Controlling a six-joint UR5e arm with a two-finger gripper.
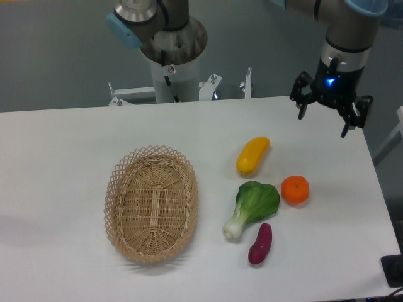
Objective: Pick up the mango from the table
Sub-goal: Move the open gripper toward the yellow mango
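Yellow mango (pixel 252 155), orange-tinged lower end, lying diagonally on white table (pixel 63 163)

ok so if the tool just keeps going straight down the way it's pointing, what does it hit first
Probably bare table. The open tool hangs over the far right of the tabletop, and the mango and orange seem to lie off that line, though depth is hard to judge from this single view.
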